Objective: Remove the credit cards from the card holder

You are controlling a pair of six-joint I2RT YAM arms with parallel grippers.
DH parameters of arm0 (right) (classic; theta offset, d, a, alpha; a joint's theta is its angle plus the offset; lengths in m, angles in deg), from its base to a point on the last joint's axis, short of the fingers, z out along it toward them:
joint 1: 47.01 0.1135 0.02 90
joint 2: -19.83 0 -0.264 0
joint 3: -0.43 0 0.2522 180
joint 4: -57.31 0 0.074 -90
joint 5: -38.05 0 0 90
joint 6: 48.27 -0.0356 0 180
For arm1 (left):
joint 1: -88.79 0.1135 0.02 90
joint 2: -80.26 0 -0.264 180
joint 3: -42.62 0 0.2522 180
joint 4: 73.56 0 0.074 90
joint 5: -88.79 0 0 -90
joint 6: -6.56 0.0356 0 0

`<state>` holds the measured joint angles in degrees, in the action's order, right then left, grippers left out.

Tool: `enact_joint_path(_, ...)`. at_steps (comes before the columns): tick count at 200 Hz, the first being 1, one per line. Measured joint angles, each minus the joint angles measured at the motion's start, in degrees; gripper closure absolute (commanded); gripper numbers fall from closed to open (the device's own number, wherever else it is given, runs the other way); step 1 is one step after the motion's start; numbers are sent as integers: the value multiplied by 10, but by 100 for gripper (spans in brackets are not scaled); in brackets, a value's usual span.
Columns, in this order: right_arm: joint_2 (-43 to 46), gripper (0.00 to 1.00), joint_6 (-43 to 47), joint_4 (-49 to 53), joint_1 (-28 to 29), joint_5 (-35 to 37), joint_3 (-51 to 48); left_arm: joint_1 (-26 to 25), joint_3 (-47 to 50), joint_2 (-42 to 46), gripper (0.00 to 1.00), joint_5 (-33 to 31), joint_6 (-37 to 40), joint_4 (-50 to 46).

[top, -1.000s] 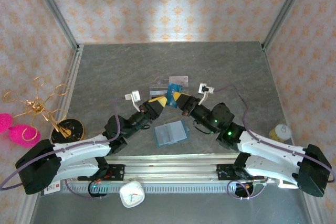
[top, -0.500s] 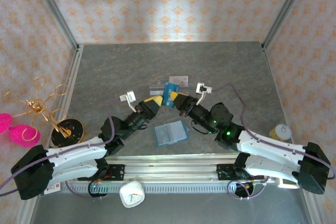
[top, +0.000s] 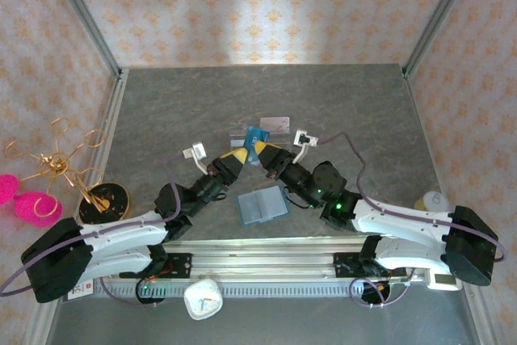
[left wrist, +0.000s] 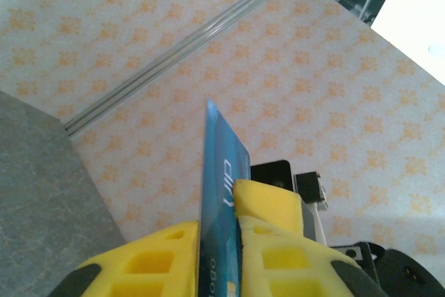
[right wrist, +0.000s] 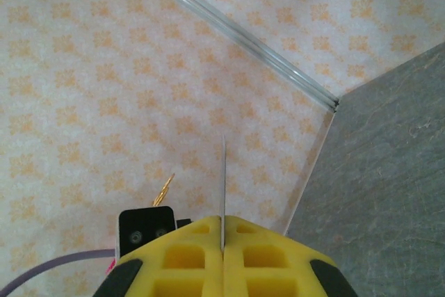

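The left jaws are closing on the upright blue card (left wrist: pixel 221 165), its long axis rising out of them. The right jaws, fully closed, face them and clamp what looks like the same card, equally near both arms. Left wrist gives its colour; right wrist, a bare edge. The holder (top: pixel 264 204) lies open on the bench (top: pixel 161 103).

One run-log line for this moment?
left gripper: closing on blue card | right gripper: pinching same card | card holder: open on table
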<state>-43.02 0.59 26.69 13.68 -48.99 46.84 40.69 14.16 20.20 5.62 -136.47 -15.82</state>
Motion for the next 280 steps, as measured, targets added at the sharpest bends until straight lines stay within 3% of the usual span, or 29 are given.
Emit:
enact_joint_path(34, -23, 100, -13, -21, 10, 32, 0, 2, 2, -15, 87, -6, -11, 22)
enact_joint_path(47, -29, 100, -19, -26, 10, 33, 0, 2, 2, -14, 100, -13, -13, 23)
enact_joint_path(59, -31, 100, -24, -28, 10, 33, 0, 3, 3, -11, 100, -14, -13, 19)
enact_joint_path(99, -6, 57, -10, 45, 5, 16, 4, 36, 2, 35, 100, 23, 5, -35)
enact_joint_path(119, 51, 53, -6, 113, -32, -9, -7, 77, -13, 66, 100, 64, 30, -100)
enact_joint_path(139, 145, 54, -2, 183, -104, -26, -36, 121, -43, 67, 100, 125, 72, -177)
enact_joint_path(161, 220, 54, 15, 265, -177, -53, -43, 142, -97, 37, 100, 185, 160, -286)
enact_joint_path(188, 249, 54, 30, 345, -236, -81, -46, 144, -178, -26, 100, 238, 296, -417)
enact_joint_path(234, 262, 57, 37, 416, -273, -106, -66, 144, -258, -105, 100, 271, 531, -551)
enact_joint_path(280, 258, 59, 38, 431, -312, -110, -66, 145, -388, -213, 100, 275, 697, -646)
